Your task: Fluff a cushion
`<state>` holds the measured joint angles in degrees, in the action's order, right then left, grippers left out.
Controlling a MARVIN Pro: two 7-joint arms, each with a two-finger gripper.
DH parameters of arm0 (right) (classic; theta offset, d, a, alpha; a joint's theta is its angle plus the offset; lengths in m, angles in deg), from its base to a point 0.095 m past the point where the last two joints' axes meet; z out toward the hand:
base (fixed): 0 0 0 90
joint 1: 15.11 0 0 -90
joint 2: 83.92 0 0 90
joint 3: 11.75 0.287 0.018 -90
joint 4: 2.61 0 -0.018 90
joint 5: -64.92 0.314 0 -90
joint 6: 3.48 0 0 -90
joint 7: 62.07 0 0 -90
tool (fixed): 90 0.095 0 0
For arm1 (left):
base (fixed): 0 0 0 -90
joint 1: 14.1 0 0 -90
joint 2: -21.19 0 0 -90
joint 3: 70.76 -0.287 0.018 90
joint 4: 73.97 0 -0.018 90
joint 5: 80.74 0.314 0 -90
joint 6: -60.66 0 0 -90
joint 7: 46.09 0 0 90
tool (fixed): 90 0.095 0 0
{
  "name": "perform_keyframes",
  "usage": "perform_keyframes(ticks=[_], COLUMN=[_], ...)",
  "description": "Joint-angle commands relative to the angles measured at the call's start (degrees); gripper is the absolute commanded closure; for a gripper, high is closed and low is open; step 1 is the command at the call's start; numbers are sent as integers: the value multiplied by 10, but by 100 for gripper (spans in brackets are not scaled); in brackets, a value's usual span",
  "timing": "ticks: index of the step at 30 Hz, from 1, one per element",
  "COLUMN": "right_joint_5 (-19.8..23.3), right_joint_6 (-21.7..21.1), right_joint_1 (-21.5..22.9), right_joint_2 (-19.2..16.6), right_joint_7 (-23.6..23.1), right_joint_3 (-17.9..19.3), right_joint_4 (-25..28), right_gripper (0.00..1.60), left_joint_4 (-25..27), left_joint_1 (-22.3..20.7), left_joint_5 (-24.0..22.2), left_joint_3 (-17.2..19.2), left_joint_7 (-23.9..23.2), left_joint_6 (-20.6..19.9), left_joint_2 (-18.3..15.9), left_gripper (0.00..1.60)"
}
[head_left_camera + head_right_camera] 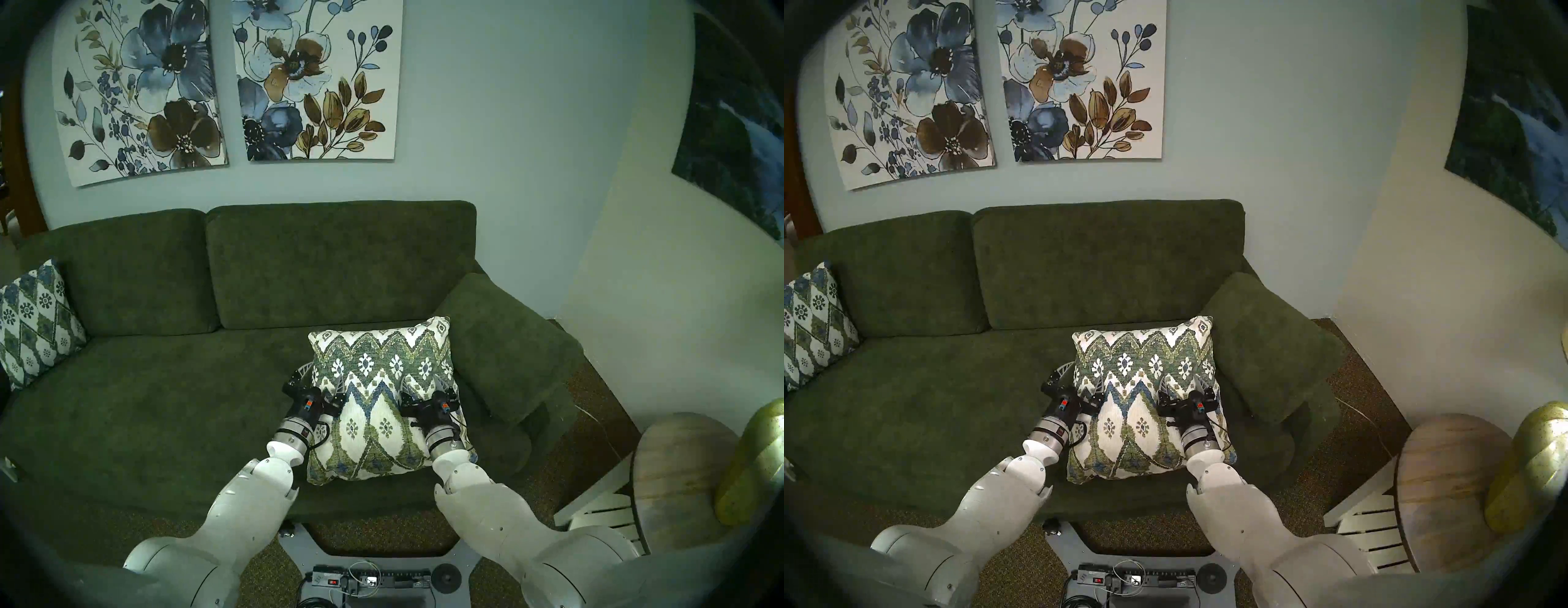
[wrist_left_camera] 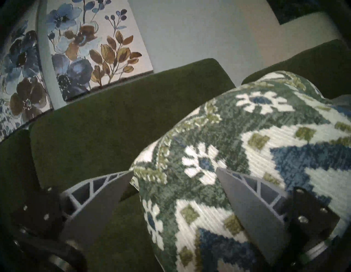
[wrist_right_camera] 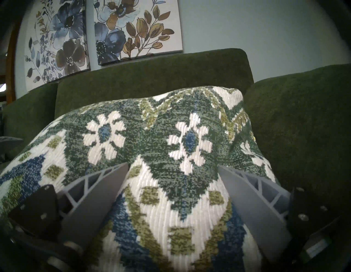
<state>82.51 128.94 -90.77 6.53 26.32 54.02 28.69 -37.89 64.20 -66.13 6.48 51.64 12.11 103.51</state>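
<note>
The cushion (image 1: pixel 384 403) lies on the sofa (image 1: pixel 169 382). Left fingers (image 2: pixel 245 205) spread, straddling its 9 o'clock edge; right fingers (image 3: pixel 106 191) spread, pressing its top at 3 o'clock. Both arms extended forward.

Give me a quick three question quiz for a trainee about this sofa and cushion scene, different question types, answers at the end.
1. True or false: the cushion lies on the sofa seat.
2. Which claw straddles the cushion's edge, one finger off the fabric? A left claw B right claw
3. Fill in: both claws are ____ (open/shut).

Key: 1 true; 2 A; 3 open
</note>
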Motion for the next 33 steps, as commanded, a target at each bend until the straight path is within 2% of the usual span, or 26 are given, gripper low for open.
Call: perform_keyframes(ticks=[1,17,24,26,28,30,33], right_joint_5=[-6,-4,-14,-24,-35,-30,-22], right_joint_6=[-18,-10,-15,-14,10,41,61], right_joint_1=[-44,-30,-2,14,21,37,65], right_joint_2=[4,15,26,30,31,38,41], right_joint_7=[-10,-8,-8,-2,7,3,6], right_joint_3=[-27,-52,-76,-91,-92,-83,-75], right_joint_4=[-29,-36,-32,-15,25,49,77], right_gripper=[0,0,0,0,0,0,0], left_joint_4=[-55,-119,-139,-141,-105,-62,-45], left_joint_1=[4,11,-17,-30,-26,-28,-43], left_joint_5=[-7,-44,-61,-68,-73,-71,-74], left_joint_3=[-5,-2,1,2,2,1,1], left_joint_7=[-5,9,6,-3,-5,8,15], left_joint_6=[-22,-13,-1,25,75,84,112], left_joint_2=[24,25,23,21,14,13,11], left_gripper=[0,0,0,0,0,0,0])
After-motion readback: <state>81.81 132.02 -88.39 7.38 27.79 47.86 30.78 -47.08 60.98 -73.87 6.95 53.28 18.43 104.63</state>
